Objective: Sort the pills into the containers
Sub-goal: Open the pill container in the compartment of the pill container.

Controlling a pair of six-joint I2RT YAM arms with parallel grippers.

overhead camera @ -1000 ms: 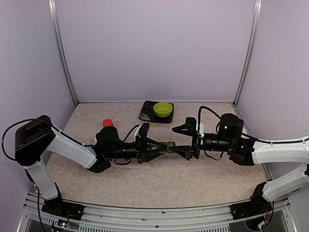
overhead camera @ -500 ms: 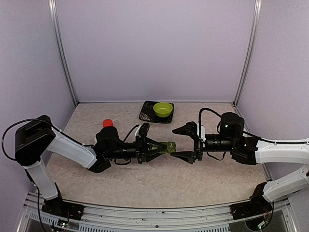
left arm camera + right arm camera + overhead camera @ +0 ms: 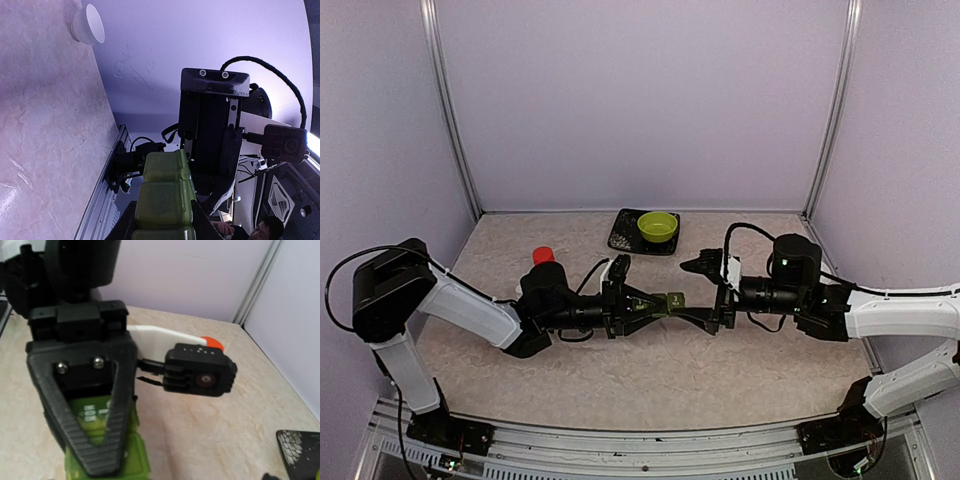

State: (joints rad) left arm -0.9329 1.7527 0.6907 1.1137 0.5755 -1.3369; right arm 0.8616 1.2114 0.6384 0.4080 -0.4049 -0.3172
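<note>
The containers, a row of translucent green plastic boxes with rounded corners, are held at frame centre. They are clamped at one end by the left gripper, whose black ribbed fingers are pressed against the sides. The long axis is laid left to right, with the free end pointed at the right gripper. That gripper is spread wide with nothing grasped, just right of the free end — judged the nearer arm for the lids.
</note>
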